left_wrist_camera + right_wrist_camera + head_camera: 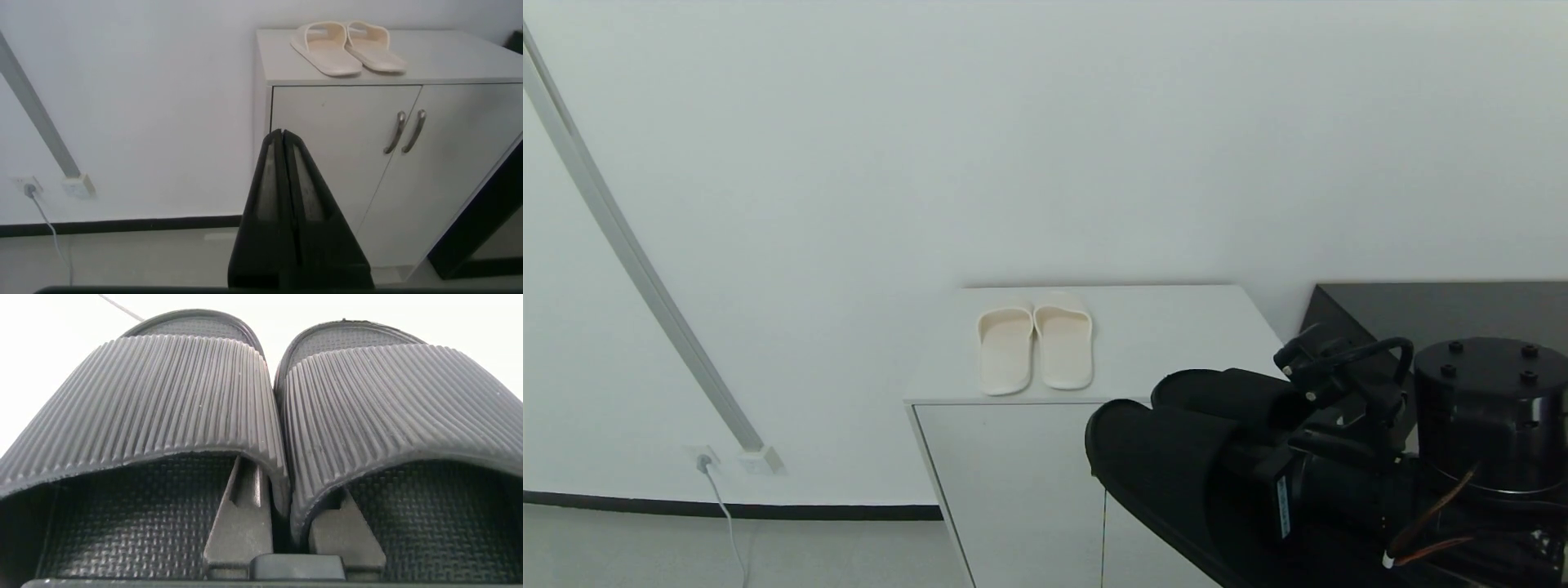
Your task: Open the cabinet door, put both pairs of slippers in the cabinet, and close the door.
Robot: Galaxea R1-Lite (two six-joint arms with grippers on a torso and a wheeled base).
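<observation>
We are looking at a boxy white cabinet (pixel 1013 490), smooth and matte, standing against the wall with both doors shut. The black slippers (pixel 1176 457), rubbery with finely ribbed straps and pebbled footbeds, are hanging side by side in the air off its front right corner. The right gripper (pixel 288 510) is apparently clamping their touching inner walls. The cream slippers (pixel 1035 347), smooth moulded slides, are lying paired on the cabinet top, heels near its front edge, nearer the left corner. The left gripper (pixel 283 135) is hovering before the cabinet's left side, fingers pressed together, holding nothing. Two slim curved metal handles (pixel 406 131) are flanking the door seam.
</observation>
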